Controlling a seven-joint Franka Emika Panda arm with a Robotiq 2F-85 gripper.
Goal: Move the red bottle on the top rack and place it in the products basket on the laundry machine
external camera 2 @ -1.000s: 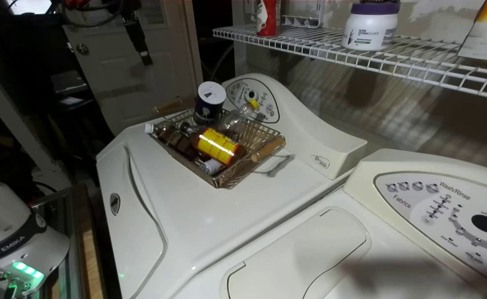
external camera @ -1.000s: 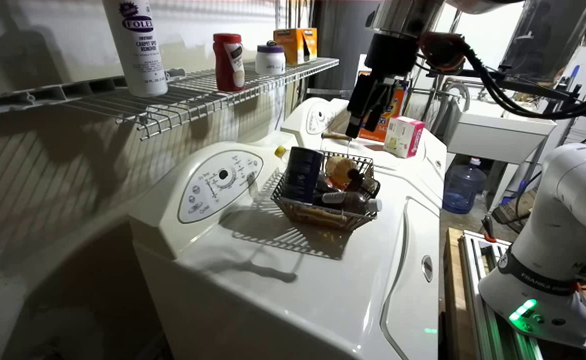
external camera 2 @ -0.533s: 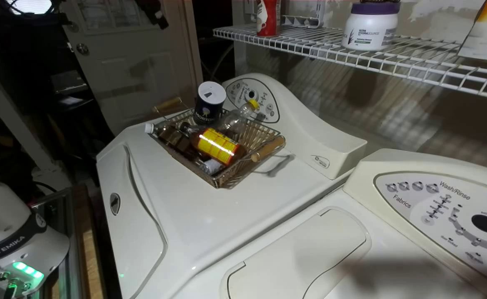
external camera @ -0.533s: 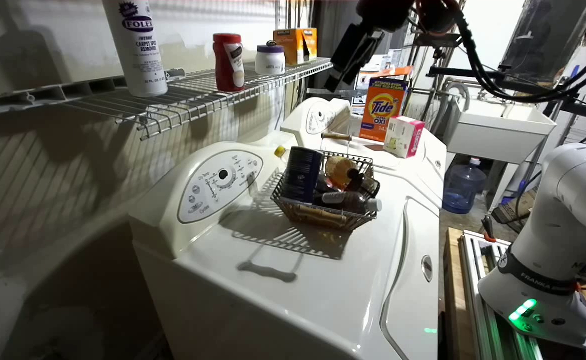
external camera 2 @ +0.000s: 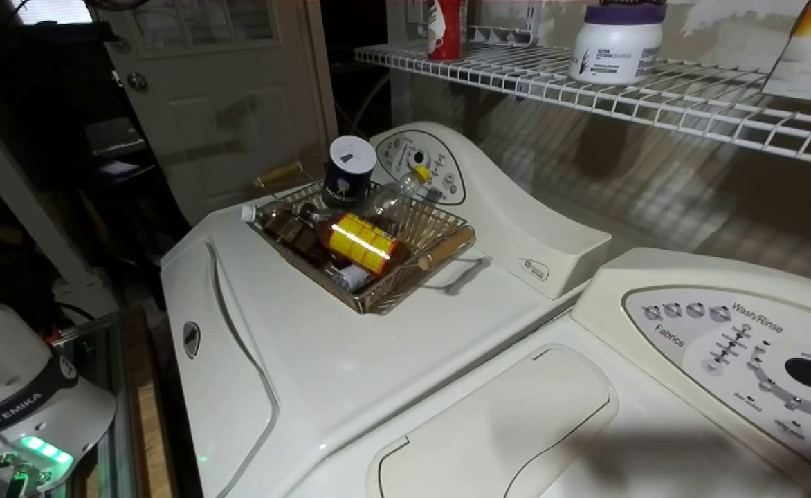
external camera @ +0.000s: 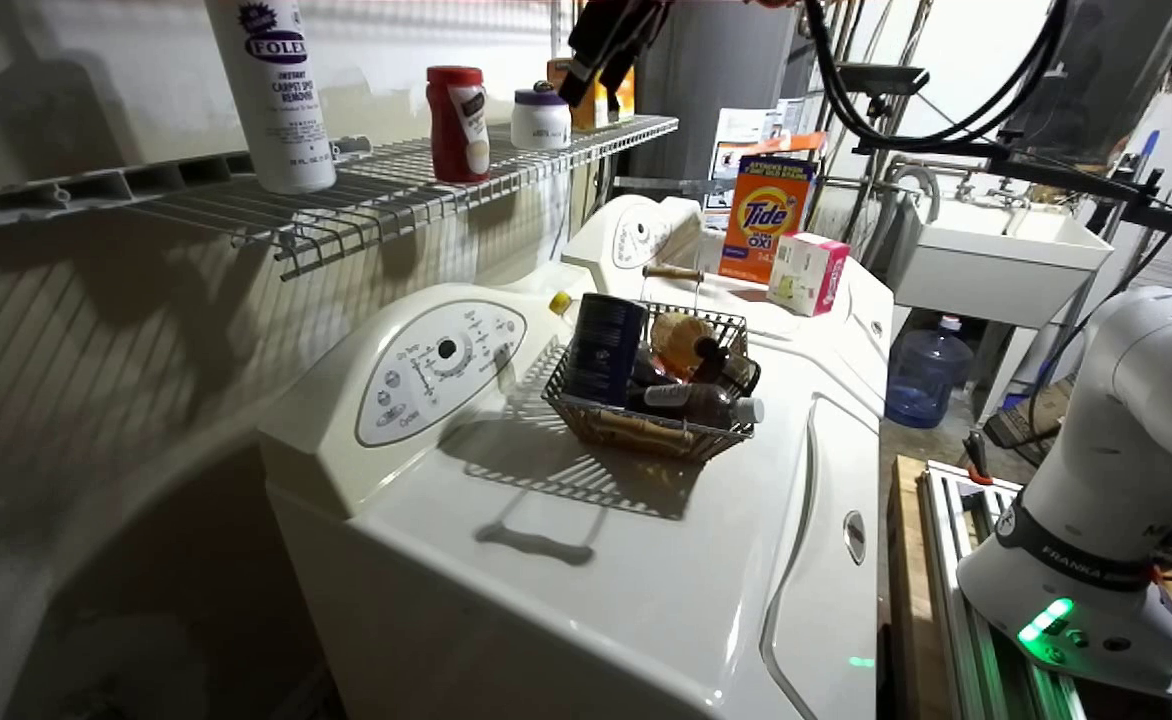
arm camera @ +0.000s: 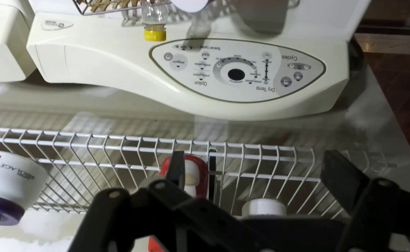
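While the laundry machine (external camera: 606,590) fills much of both exterior views, we see the top rack (external camera 2: 523,76) running along the wall (external camera: 166,320) above it. The products basket (external camera 2: 436,223) sits on the machine. We make out the gripper (arm camera: 255,164) in the wrist view, its jaws standing apart. A tall white bottle (external camera: 281,110) stands on the rack, then the red bottle (external camera: 459,128), upright between it and a purple-lidded jar (external camera: 540,128).

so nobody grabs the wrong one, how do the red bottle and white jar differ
The red bottle is tall and slim; the white jar is short and squat. The red bottle has a red cap, the white jar a purple lid. The red bottle's cap looks bare; the white jar has something dark on its lid. Both stand upright on the rack.
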